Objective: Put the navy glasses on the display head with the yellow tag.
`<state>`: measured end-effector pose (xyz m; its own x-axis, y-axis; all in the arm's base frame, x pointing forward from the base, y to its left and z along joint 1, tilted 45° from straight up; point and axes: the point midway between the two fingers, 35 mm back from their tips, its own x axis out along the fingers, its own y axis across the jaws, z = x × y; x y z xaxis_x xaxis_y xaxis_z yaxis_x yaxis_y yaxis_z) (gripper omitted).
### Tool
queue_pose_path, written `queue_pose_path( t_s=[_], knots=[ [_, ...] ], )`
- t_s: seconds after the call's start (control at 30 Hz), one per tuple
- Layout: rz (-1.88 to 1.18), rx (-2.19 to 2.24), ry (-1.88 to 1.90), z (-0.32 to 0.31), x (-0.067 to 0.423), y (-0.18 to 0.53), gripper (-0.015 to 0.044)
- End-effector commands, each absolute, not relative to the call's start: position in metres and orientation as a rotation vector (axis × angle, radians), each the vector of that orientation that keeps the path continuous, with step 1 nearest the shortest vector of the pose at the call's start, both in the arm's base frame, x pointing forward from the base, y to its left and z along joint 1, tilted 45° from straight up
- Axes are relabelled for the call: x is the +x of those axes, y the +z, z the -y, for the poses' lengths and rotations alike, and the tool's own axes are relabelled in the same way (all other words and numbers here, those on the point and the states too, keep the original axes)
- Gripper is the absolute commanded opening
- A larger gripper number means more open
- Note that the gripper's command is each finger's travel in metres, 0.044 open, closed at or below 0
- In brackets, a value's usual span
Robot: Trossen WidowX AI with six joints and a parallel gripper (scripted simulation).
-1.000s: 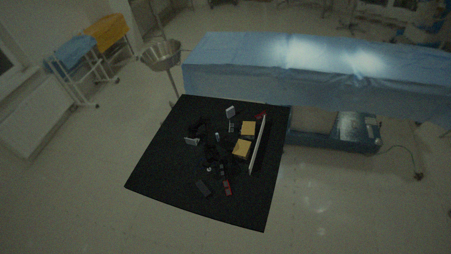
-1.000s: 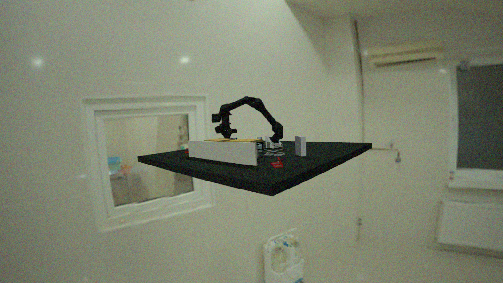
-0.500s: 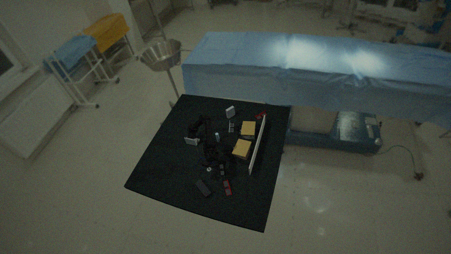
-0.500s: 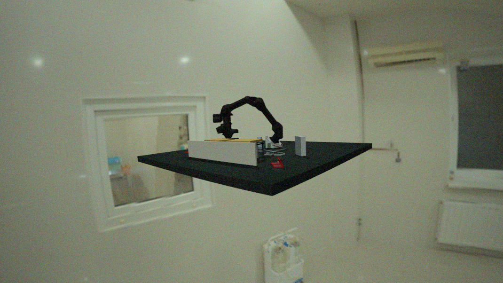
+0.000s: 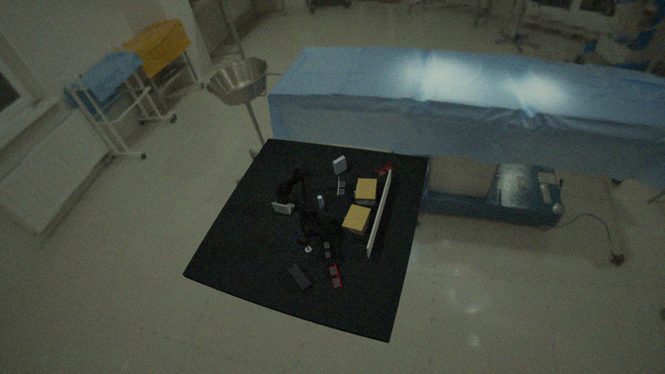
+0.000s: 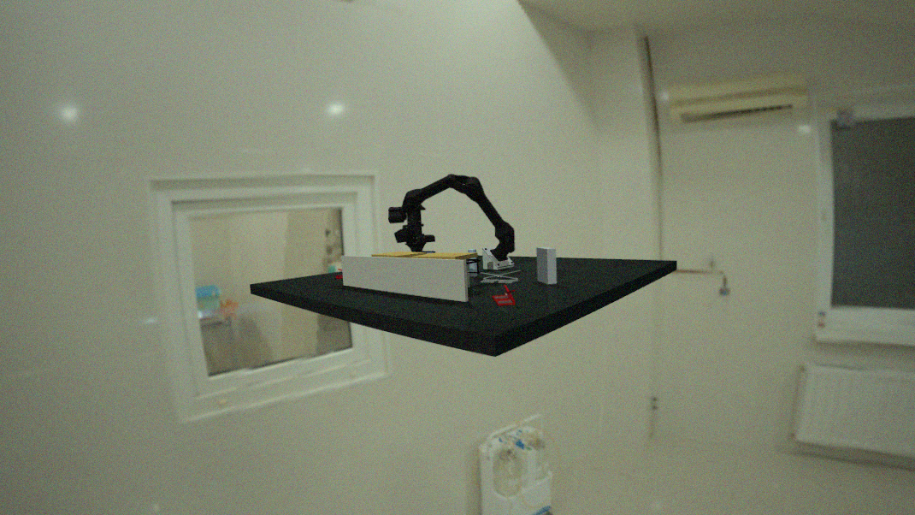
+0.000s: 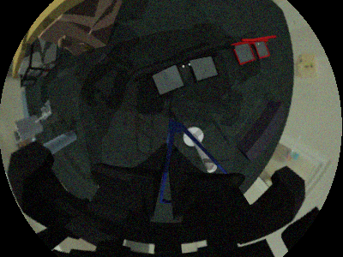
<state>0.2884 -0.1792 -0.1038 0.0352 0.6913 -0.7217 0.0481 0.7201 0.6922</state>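
Observation:
My gripper (image 5: 323, 227) (image 6: 416, 245) (image 7: 167, 146) is shut on the navy glasses (image 7: 167, 163), whose thin blue bars run as a V from between the fingers in the wrist view. It hangs low over the black table (image 5: 232, 241) (image 6: 575, 281), just left of the nearer of two display heads. That head (image 5: 356, 218) and the farther head (image 5: 365, 188) show yellowish tops. One head also shows at the upper left of the wrist view (image 7: 86, 14). I cannot make out the yellow tag. In the top view the glasses are lost against the dark arm.
A white board (image 5: 378, 209) (image 6: 409, 278) stands right of the heads. Red glasses (image 5: 334, 275) (image 7: 252, 51), dark-framed glasses (image 5: 327, 250) (image 7: 185, 74) and a small white cylinder (image 5: 307, 248) (image 7: 195, 135) lie near the gripper. More red glasses (image 5: 385, 168) and a grey block (image 5: 339, 164) (image 6: 546, 264) sit farther back.

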Motion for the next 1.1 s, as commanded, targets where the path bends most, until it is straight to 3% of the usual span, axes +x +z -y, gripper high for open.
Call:
queue_pose_path(
  t_s=[0.0, 1.07],
  knots=[
    [-1.469, 0.643, 0.546, 0.179, 0.288, -0.101, 0.0],
    [-1.469, 0.643, 0.546, 0.173, 0.277, -0.095, 0.0]
  ],
)
